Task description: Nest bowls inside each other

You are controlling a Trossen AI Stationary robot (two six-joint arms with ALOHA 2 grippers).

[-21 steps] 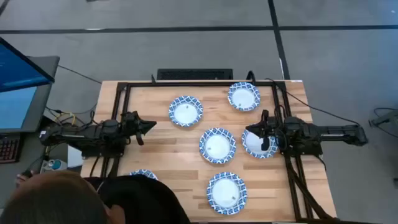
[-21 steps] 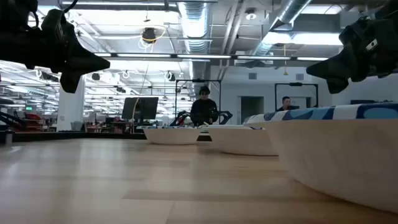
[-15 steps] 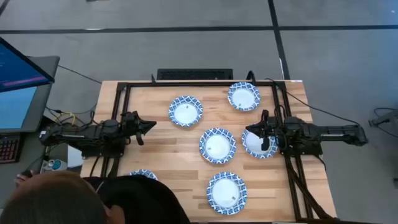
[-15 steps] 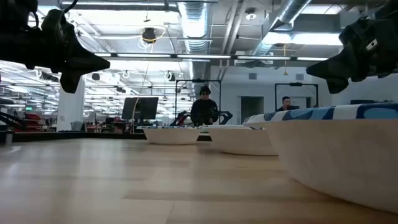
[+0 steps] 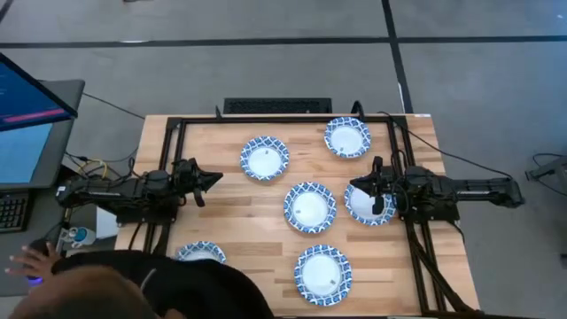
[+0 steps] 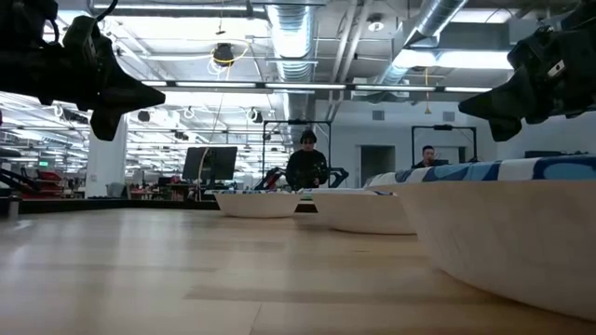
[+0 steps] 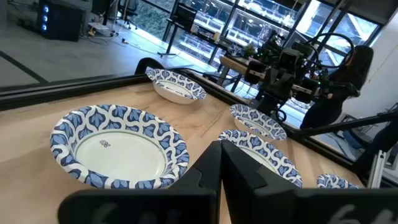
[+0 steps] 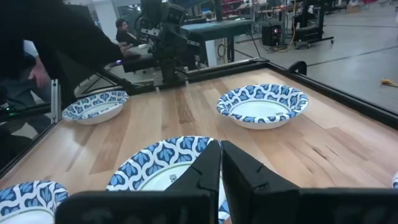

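Six blue-and-white rimmed bowls rest on their bases on the wooden table. In the high view they are at the far middle (image 5: 265,158), far right (image 5: 347,137), centre (image 5: 310,207), right (image 5: 365,206), near right (image 5: 323,275) and near left (image 5: 201,253), the last partly hidden by a person. My left gripper (image 5: 215,179) is shut and hangs in the air at the table's left, pointing right. My right gripper (image 5: 354,186) is shut and hovers above the right bowl's rim, pointing left. Both sit well above the table in the low view.
A black frame (image 5: 283,120) runs along the table's far edge and both sides. A person (image 5: 159,288) leans over the near left corner, one hand (image 5: 27,264) off the table. Bare wood lies between the left gripper and the centre bowl.
Both arms keep still. The person at the near left corner has shifted, so more of the near left bowl shows, and a hand has come into view beside the table's left edge.
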